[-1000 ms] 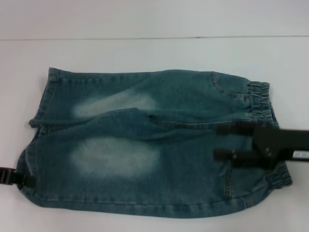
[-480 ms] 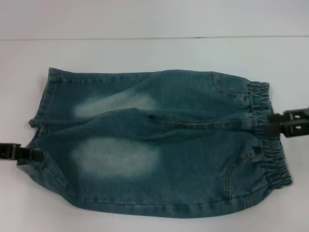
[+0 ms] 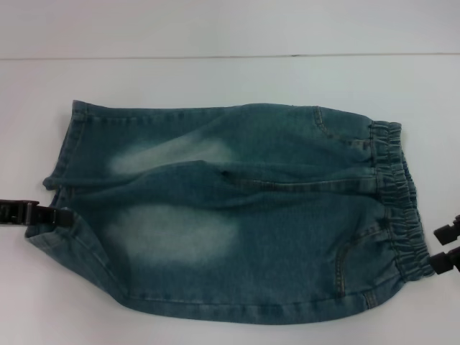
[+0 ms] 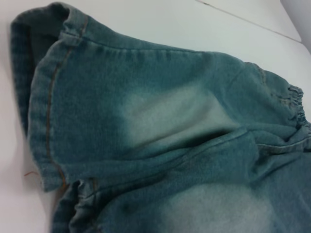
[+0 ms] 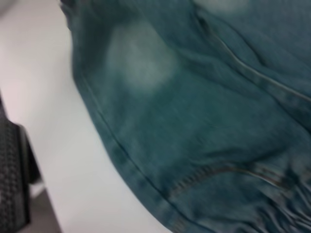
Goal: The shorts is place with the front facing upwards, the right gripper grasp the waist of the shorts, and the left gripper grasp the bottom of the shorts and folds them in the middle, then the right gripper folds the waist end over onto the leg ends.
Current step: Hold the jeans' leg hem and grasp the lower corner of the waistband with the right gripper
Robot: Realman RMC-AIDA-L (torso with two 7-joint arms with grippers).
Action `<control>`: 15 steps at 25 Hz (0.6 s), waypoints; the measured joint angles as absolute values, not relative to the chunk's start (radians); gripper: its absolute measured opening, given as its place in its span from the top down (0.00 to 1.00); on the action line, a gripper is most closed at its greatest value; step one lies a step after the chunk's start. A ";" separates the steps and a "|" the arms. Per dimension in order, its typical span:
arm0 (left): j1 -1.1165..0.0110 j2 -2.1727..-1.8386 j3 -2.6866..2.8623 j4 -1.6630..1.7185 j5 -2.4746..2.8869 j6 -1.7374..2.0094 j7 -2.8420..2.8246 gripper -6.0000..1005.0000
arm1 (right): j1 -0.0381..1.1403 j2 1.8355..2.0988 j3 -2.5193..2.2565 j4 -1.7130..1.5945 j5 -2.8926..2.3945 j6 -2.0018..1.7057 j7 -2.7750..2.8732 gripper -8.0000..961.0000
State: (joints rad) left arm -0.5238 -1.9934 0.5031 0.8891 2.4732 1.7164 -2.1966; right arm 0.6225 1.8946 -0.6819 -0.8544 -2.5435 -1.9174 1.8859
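Observation:
Blue denim shorts point(image 3: 237, 215) lie flat on the white table point(image 3: 215, 79), with the leg ends at the left and the elastic waist point(image 3: 399, 208) at the right. My left gripper point(image 3: 62, 215) comes in from the left edge and is shut on the near leg's hem, which is pulled up and inward. My right gripper point(image 3: 447, 246) sits at the right edge, just off the waist's near corner. It is open and holds nothing. The left wrist view shows the leg hems and faded fabric of the shorts point(image 4: 160, 121), and the right wrist view shows the shorts point(image 5: 204, 126). Neither shows fingers.
Bare white table surrounds the shorts on all sides, with a thin seam line point(image 3: 215, 56) across the back. In the right wrist view the table's edge drops off beside a dark object point(image 5: 12, 174).
The left gripper moved away from me along the left edge, dragging the near leg's hem corner with it. The right gripper withdrew from over the waist to the right edge.

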 joint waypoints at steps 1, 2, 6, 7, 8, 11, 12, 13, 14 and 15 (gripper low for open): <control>-0.524 -1.994 0.503 0.889 2.470 1.716 -2.197 0.98 | 0.630 1.895 -0.683 -0.855 -2.571 -1.906 1.885 0.14; -0.524 -1.995 0.503 0.889 2.468 1.717 -2.197 0.98 | 0.636 1.896 -0.683 -0.855 -2.593 -1.898 1.885 0.14; -0.523 -1.997 0.503 0.889 2.458 1.720 -2.197 0.98 | 0.661 1.902 -0.698 -0.852 -2.670 -1.865 1.886 0.14; -0.523 -1.997 0.503 0.889 2.456 1.722 -2.197 0.98 | 0.666 1.904 -0.708 -0.850 -2.683 -1.859 1.889 0.14; -0.522 -1.997 0.503 0.889 2.453 1.723 -2.197 0.98 | 0.669 1.906 -0.718 -0.849 -2.692 -1.854 1.892 0.14; -0.522 -1.996 0.503 0.890 2.448 1.725 -2.197 0.98 | 0.679 1.913 -0.740 -0.848 -2.705 -1.850 1.900 0.14; -0.522 -1.996 0.503 0.890 2.448 1.726 -2.197 0.98 | 0.681 1.914 -0.748 -0.848 -2.706 -1.850 1.905 0.14; -0.522 -1.996 0.503 0.890 2.448 1.727 -2.197 0.98 | 0.683 1.914 -0.757 -0.847 -2.707 -1.849 1.911 0.14; -0.522 -1.996 0.503 0.890 2.448 1.727 -2.197 0.98 | 0.684 1.915 -0.767 -0.847 -2.707 -1.848 1.917 0.14; -0.522 -1.996 0.503 0.890 2.448 1.727 -2.197 0.98 | 0.685 1.915 -0.782 -0.846 -2.707 -1.847 1.921 0.14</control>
State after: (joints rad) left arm -0.5225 -1.9962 0.5031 0.8898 2.4481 1.7274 -2.1966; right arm 0.6846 1.9151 -0.7820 -0.8461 -2.7071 -1.8468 1.9208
